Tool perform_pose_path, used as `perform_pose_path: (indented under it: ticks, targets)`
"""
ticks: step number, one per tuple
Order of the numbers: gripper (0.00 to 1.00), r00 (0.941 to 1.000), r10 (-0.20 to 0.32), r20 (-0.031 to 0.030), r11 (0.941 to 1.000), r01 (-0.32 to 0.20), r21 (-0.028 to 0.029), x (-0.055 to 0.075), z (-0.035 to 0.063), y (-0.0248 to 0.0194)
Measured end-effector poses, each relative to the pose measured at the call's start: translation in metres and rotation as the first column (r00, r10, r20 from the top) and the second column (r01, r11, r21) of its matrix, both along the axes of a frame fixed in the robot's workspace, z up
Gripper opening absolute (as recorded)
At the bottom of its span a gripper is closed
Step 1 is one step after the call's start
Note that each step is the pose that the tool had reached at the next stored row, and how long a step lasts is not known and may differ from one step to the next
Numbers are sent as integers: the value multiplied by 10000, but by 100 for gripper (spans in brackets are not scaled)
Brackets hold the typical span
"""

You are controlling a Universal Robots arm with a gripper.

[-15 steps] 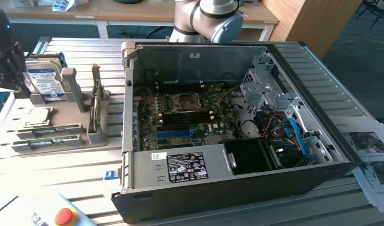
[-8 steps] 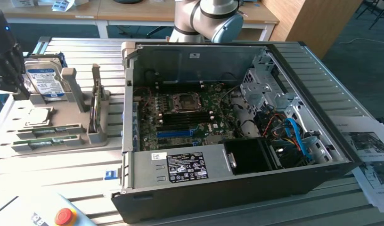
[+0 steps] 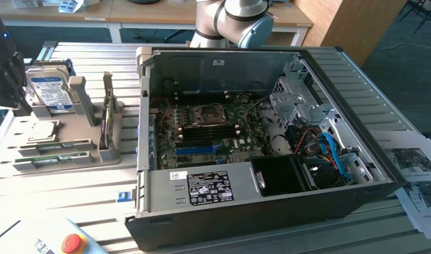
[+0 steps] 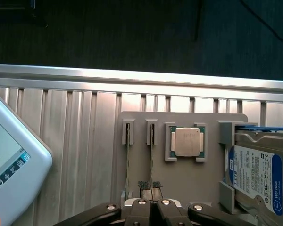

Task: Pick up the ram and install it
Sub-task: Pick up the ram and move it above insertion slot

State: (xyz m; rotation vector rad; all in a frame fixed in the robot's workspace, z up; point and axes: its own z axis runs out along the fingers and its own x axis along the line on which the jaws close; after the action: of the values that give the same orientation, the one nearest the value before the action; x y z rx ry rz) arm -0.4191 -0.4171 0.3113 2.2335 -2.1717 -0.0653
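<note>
The two black fingers (image 4: 143, 185) are drawn together on nothing, hanging in line with the thin green ram stick (image 4: 151, 155), which stands on edge in a slot of the grey moulded tray (image 4: 179, 181). It looks light, stiff and easily chipped; I'd pinch its flat faces near mid-length. The tray also holds a second green stick (image 4: 128, 160), a square silver processor (image 4: 187, 141) and a blue-labelled hard drive (image 4: 254, 174); the open black computer case (image 3: 272, 211) stands beside it

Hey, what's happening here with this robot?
The robot arm's gripper hangs shut well above a thin green RAM stick standing on edge in the grey parts holder, next to a second stick, a square silver processor and a silver hard drive. The stick is not lifted yet; the open black computer case sits nearby.
</note>
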Motion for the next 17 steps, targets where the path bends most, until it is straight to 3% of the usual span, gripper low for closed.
perform_pose_path:
  ticks: [7,9,11,12,17]
  targets:
    - [11,10000,-1,0,10000,1,1,0,0,-1]
    - [23,10000,-1,0,10000,1,1,0,0,-1]
    - [23,10000,0,1,10000,0,1,0,0,-1]
    - [30,10000,0,0,10000,0,1,0,0,-1]
    - [30,10000,2,0,10000,-2,1,28,0,-7]
